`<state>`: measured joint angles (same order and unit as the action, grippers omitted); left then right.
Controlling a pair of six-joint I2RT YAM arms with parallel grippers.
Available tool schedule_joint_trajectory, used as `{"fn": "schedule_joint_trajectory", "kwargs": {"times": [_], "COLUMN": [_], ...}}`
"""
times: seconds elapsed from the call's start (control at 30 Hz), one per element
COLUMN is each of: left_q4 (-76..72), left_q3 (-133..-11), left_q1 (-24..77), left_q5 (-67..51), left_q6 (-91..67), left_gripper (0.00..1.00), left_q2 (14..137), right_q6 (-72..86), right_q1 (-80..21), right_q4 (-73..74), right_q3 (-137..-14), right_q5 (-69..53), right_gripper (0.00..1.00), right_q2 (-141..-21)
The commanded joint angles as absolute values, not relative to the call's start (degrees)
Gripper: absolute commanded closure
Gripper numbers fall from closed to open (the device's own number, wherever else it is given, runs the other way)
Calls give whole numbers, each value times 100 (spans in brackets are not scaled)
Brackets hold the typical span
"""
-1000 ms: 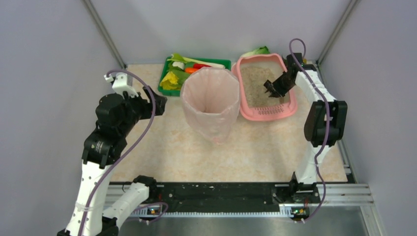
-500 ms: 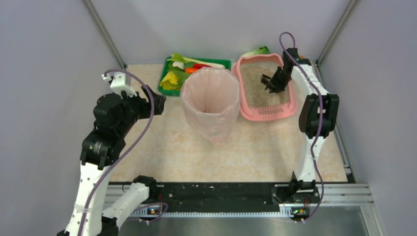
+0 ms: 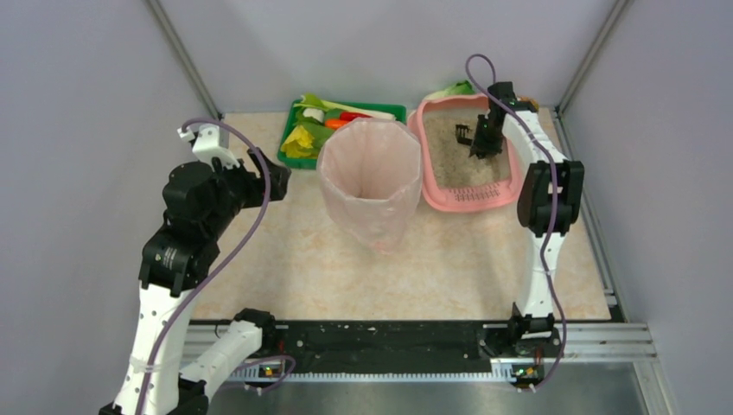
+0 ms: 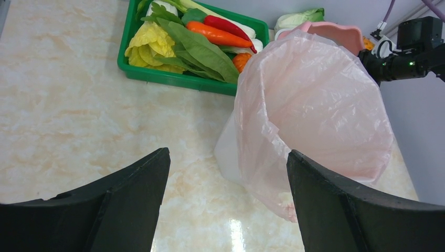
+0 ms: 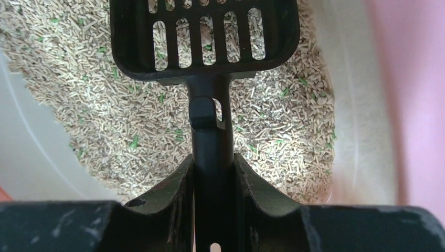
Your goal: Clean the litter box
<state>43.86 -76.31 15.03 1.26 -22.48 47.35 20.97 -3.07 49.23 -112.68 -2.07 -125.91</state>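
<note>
We record that the right gripper, clamped on the handle of the scoop, has moved a little lower in the litter box, above the litter. The box sits at the table's 1 o'clock. The left gripper hangs with jaws apart at 9 o'clock. We judge a scooping pass is being set up.

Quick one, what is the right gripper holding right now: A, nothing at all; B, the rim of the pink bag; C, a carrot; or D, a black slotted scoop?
D: the right gripper is shut on the handle of a black slotted scoop, whose head is over the litter in the pink litter box.
</note>
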Motion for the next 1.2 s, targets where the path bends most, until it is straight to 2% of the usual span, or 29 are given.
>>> {"fn": "schedule_joint_trajectory", "kwargs": {"times": [0.0,0.27,0.57,0.83,1.17], "left_q4": [4313,4472,4514,4603,4392], "left_q3": [-7880,-7967,-7990,-8064,-7773], "left_q1": [1508,1503,1506,1509,1507], "left_q5": [253,431,536,622,653], "left_q6": [-2197,-2163,-2151,-2110,-2127], "left_gripper": [13,13,13,13,13], "left_q2": [4772,4764,4788,4779,4560], "right_q6": [1593,590,-717,-1082,-940], "right_q1": [-208,-261,-370,-283,-151], "right_q4": [4323,3610,1603,1566,2090], "right_q3": [-11617,-11527,-10156,-10182,-9855], "right_q5": [1251,1369,1249,603,141], "right_gripper": [100,100,100,100,100], "right_q2": [-12952,-13114,-12518,-12573,-11855]}}
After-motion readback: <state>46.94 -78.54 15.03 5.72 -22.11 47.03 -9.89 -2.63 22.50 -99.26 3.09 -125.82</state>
